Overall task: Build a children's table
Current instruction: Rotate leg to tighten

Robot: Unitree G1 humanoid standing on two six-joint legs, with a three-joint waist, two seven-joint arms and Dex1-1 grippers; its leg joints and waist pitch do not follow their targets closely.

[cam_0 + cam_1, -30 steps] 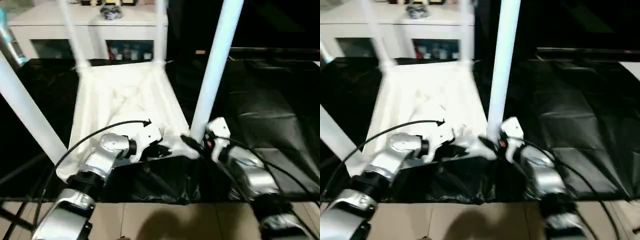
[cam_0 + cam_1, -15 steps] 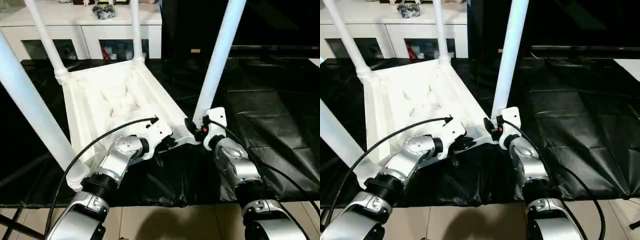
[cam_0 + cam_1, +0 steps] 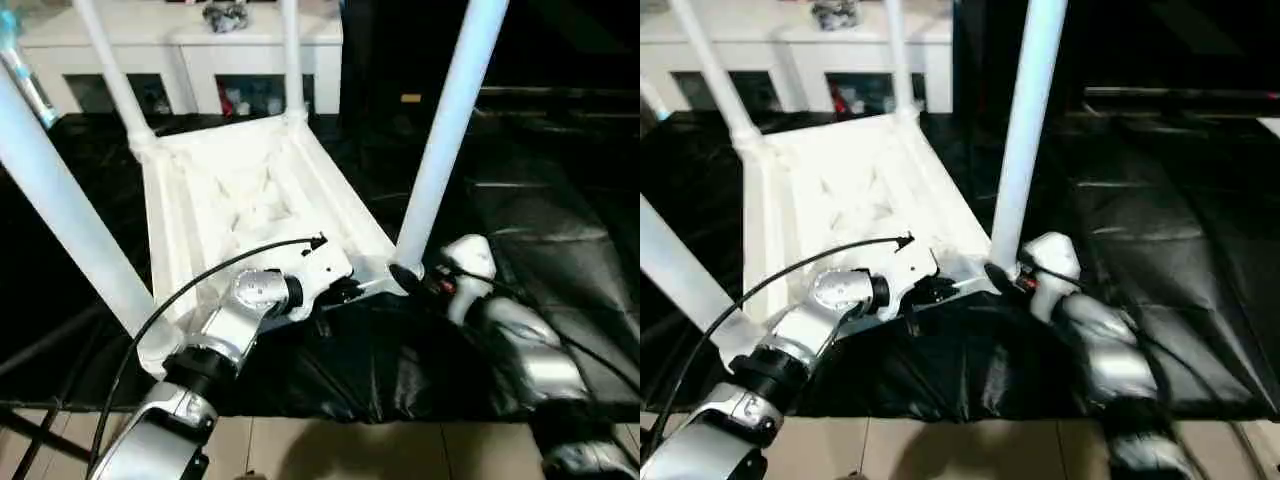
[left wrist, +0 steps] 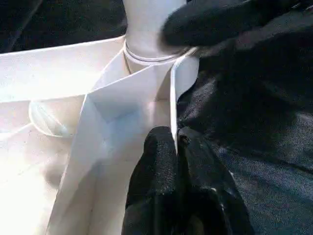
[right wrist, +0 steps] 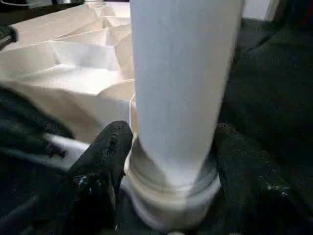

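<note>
The children's table lies upside down, its white ribbed tabletop [image 3: 240,190] on a black sheet. Its legs stand up from the corner sockets: near right [image 3: 445,140], near left [image 3: 60,210] and two at the back [image 3: 115,75]. My left gripper [image 3: 345,290] is shut on the thin near rim [image 4: 172,98] of the tabletop, beside the near right socket. My right gripper [image 3: 412,280] is at the base of the near right leg [image 5: 176,73]. It is open, one black finger [image 5: 105,152] on each side of the leg just above the socket collar.
A white glass-door cabinet [image 3: 200,50] stands behind the table. The black sheet [image 3: 560,200] spreads wide to the right. Tiled floor [image 3: 350,450] runs along the near edge. A black cable [image 3: 190,290] loops over my left forearm.
The whole view has shifted and tilted. My right forearm has swung out a little to the right, its fingers still at the leg's base. The left gripper's hold on the rim is unchanged.
</note>
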